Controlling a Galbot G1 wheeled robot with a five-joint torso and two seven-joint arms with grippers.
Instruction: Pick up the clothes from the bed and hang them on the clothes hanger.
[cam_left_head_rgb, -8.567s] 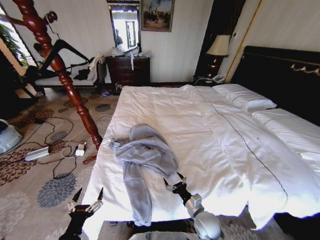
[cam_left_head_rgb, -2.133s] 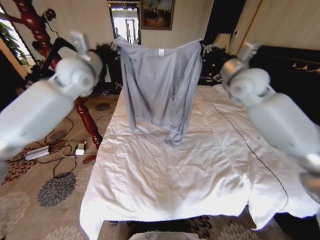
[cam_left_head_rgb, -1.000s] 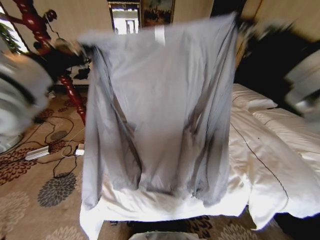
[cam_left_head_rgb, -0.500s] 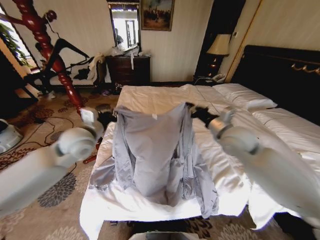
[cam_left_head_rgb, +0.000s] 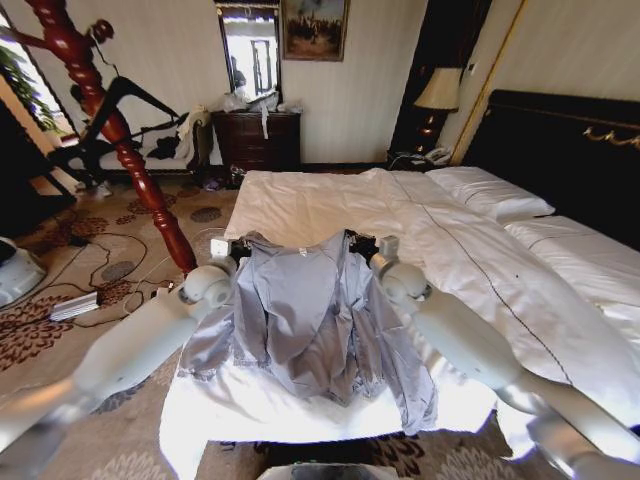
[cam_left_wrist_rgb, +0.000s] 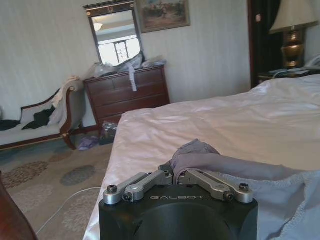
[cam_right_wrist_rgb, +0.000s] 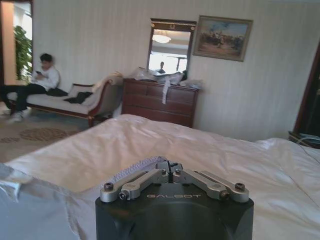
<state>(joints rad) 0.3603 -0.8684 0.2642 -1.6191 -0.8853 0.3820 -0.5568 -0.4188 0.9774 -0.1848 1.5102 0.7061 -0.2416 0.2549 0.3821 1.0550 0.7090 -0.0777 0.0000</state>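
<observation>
Jacket (cam_left_head_rgb: 315, 320) hangs spread between both grippers above the near part of the bed (cam_left_head_rgb: 480, 290), its shoulder line running side to side across the robot's front, collar edge up, body and sleeves drooping down so the lower folds rest crumpled on the white duvet near the foot edge.

Left gripper (cam_left_head_rgb: 238, 248) pinches the jacket's left shoulder corner; in the left wrist view its fingers (cam_left_wrist_rgb: 150, 181) are pressed together on a bunched fold of grey cloth (cam_left_wrist_rgb: 200, 155). Right gripper (cam_left_head_rgb: 358, 243) holds the opposite shoulder corner; in the right wrist view its fingers (cam_right_wrist_rgb: 150, 179) are closed on a thin stitched edge of the cloth (cam_right_wrist_rgb: 135, 167). Both grippers sit at about the same height, so the top edge is roughly level but slack, sagging a little in the middle.

Hanger: I cannot make one out for certain. A dark angular shape (cam_left_head_rgb: 125, 100) hangs by the red wooden post (cam_left_head_rgb: 110, 130) to the robot's left, off the bed and beyond the left arm, and may be it. If so, the move to come turns on that: the jacket's long axis lies across the robot, and the target lies to the left and farther off, nearer the left arm than the right.
</observation>
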